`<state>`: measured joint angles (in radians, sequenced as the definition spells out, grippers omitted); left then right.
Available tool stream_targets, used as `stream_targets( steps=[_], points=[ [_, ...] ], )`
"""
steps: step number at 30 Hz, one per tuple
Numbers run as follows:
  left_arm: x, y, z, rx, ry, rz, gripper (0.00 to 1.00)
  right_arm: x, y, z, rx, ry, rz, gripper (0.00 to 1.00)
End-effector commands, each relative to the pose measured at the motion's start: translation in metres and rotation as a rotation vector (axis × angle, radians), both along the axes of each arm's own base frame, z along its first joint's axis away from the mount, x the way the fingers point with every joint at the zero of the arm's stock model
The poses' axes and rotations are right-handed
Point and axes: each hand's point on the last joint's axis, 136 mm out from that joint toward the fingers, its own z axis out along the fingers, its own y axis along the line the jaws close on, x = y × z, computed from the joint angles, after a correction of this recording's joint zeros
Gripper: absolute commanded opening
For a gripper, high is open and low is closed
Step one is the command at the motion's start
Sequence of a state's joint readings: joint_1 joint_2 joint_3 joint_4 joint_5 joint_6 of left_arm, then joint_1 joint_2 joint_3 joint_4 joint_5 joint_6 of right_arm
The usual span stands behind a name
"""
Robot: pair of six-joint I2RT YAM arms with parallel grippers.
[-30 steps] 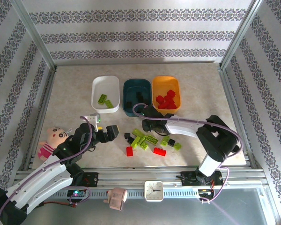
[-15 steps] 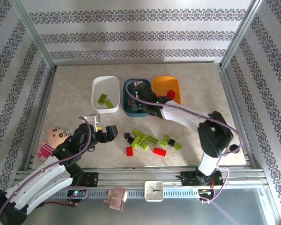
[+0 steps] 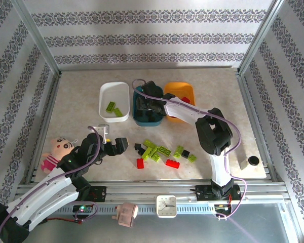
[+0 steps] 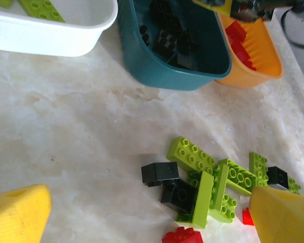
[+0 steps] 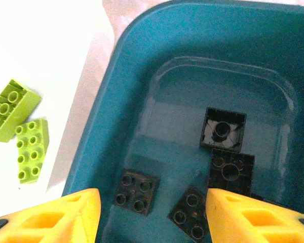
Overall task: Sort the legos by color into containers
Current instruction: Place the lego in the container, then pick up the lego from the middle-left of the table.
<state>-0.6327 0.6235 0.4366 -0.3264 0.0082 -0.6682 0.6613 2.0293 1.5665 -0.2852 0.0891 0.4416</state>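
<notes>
Three tubs stand in a row at the back: white (image 3: pixel 105 92), dark teal (image 3: pixel 137 119) and orange (image 3: pixel 168 91). My right gripper (image 3: pixel 146 103) hovers over the teal tub (image 5: pixel 106 131); it (image 5: pixel 152 220) is open with nothing between its fingers. Below it lie several black bricks (image 5: pixel 137 191). Two lime bricks (image 5: pixel 10 109) lie in the white tub. Red bricks (image 3: pixel 185 99) sit in the orange tub. Loose lime, black and red bricks (image 3: pixel 162 152) lie mid-table. My left gripper (image 3: pixel 119 146) is open left of that pile, (image 4: pixel 149 217) near a black brick (image 4: pixel 159 173).
A cartoon doll (image 3: pixel 58 149) lies at the left edge beside my left arm. A small white roll (image 3: pixel 252 162) stands at the right edge. A clock (image 3: pixel 167 205) and a pink object (image 3: pixel 125 213) sit on the front rail. Metal frame posts border the table.
My right gripper has travelled from the loose pile back to the teal tub and now stands open over it. The left arm has barely moved.
</notes>
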Motion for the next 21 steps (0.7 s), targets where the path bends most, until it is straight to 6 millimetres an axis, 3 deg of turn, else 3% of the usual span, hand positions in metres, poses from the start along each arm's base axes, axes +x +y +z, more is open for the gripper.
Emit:
stream_targets(
  steps=[1, 4, 12, 17, 21],
  points=[
    [-0.001, -0.011, 0.007, 0.010, 0.008, -0.075, 0.97, -0.007, -0.006, 0.027, 0.014, -0.027, -0.004, 0.58],
    [-0.005, -0.030, -0.002, -0.001, 0.076, -0.156, 0.90, -0.018, -0.014, 0.035, 0.037, -0.040, -0.007, 0.59],
    [-0.042, -0.093, -0.052, 0.183, 0.158, -0.353, 0.87, -0.054, -0.040, 0.024, 0.050, -0.019, -0.020, 0.60],
    [-0.049, -0.106, -0.077, 0.295, 0.175, -0.369, 0.79, -0.069, -0.056, 0.022, 0.056, -0.020, -0.033, 0.60],
    [-0.049, -0.117, -0.090, 0.297, 0.188, -0.384, 0.74, -0.077, -0.061, 0.032, 0.080, -0.043, -0.028, 0.60]
  ],
)
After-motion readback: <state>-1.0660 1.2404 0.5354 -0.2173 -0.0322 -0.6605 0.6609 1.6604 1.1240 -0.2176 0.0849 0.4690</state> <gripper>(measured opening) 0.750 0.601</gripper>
